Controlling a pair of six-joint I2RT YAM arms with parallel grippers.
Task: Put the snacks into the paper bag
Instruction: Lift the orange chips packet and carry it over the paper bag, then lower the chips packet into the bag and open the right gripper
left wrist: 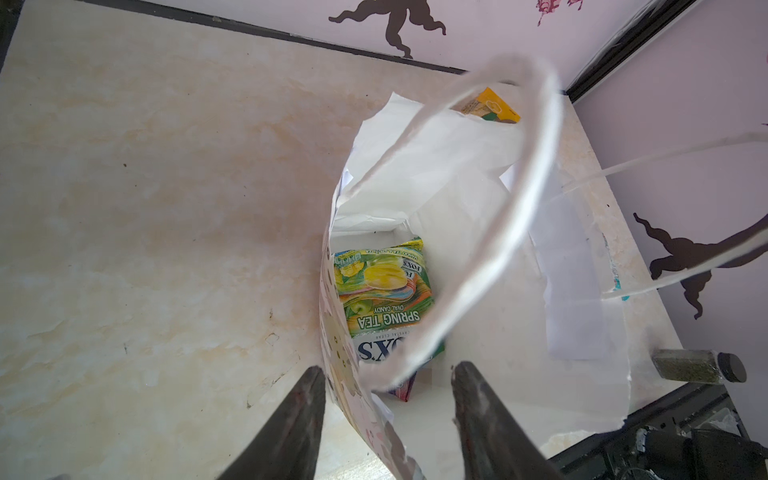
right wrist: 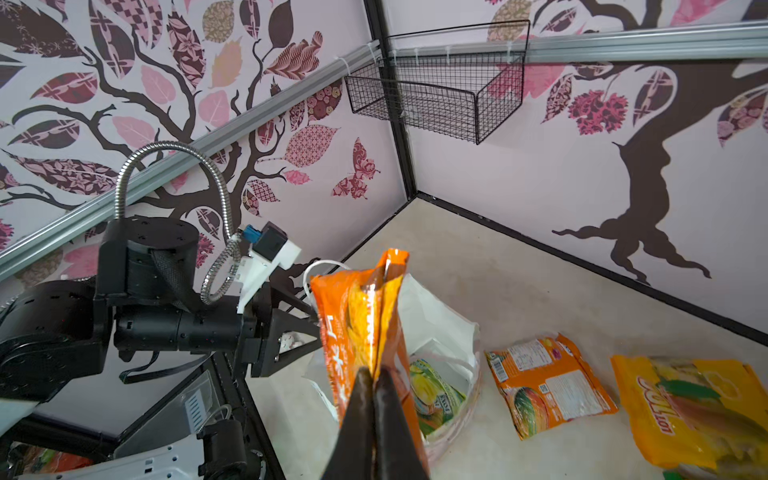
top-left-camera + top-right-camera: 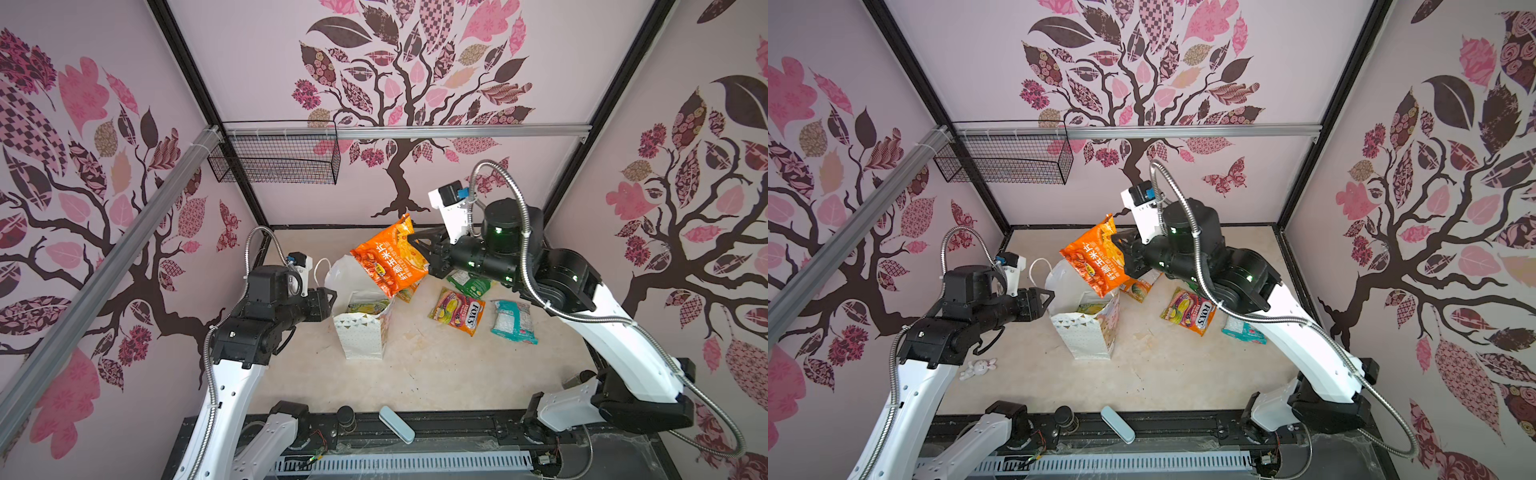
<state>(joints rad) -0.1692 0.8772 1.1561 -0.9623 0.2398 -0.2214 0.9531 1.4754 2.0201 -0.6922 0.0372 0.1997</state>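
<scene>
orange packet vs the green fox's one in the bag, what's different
The orange packet hangs over the paper bag, pinched in the shut right hand; the green FOX'S packet lies inside it. The orange packet looks larger than the green one. Both are glossy.

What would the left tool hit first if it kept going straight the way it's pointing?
Most likely the paper bag: its near wall sits between the open jaws of the left tool, though depth is unclear.
</scene>
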